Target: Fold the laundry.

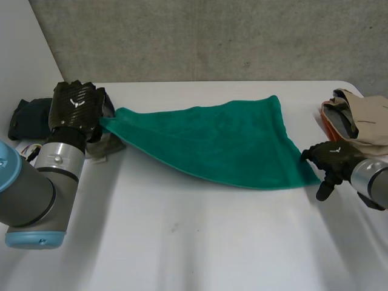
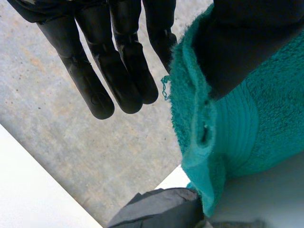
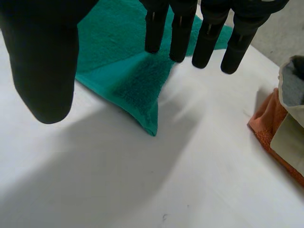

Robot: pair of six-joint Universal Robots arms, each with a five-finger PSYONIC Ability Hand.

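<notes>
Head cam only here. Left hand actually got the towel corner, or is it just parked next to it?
Observer: Got it. In the left wrist view, the green towel corner is pinched under the thumb of the left hand, and the other fingers are straight.
Operator: Right hand gripping too?
Observer: No. In the right wrist view, the right hand is open, with straight fingers over the towel's other corner and the thumb clear of it. That corner lies flat on the table.
</notes>
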